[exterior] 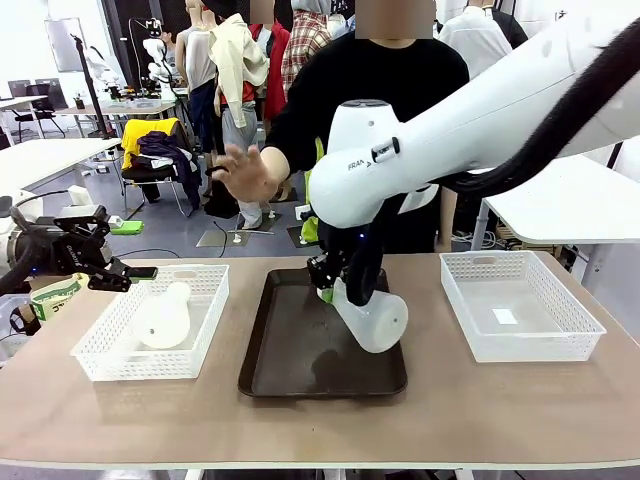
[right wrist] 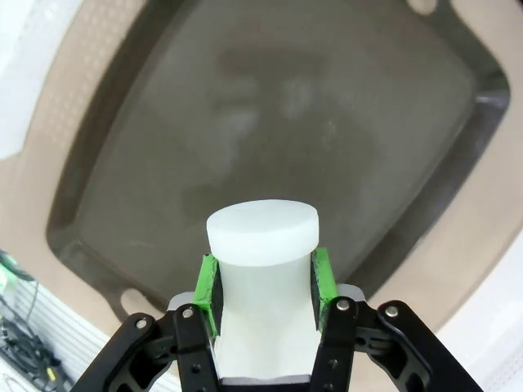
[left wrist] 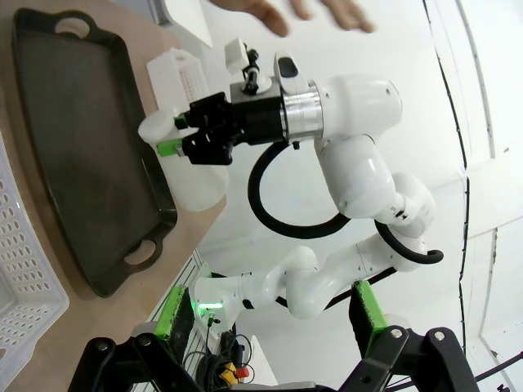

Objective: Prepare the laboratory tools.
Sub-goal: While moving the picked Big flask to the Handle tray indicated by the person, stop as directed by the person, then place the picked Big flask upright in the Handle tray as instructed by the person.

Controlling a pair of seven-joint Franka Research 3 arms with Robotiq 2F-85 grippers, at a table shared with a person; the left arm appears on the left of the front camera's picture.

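My right gripper [exterior: 327, 284] is shut on the neck of a frosted white conical flask [exterior: 376, 320], which it holds tilted just above the dark brown tray [exterior: 300, 370]. In the right wrist view the green pads [right wrist: 207, 287] clamp the flask neck [right wrist: 261, 245] over the tray [right wrist: 286, 122]. A second flask [exterior: 165, 315] lies on its side in the left white mesh basket [exterior: 100, 365]. At the far left, beside that basket, my left gripper [exterior: 122, 276] hangs open and holds nothing. The left wrist view, between its spread fingers [left wrist: 176, 314], shows the right gripper [left wrist: 192, 135] with the flask [left wrist: 188, 180].
Another white mesh basket [exterior: 520, 345] stands right of the tray with a small white slip inside. The person stands at the far side with one hand [exterior: 245, 172] raised, palm toward the table. The tabletop in front of the tray is bare wood.
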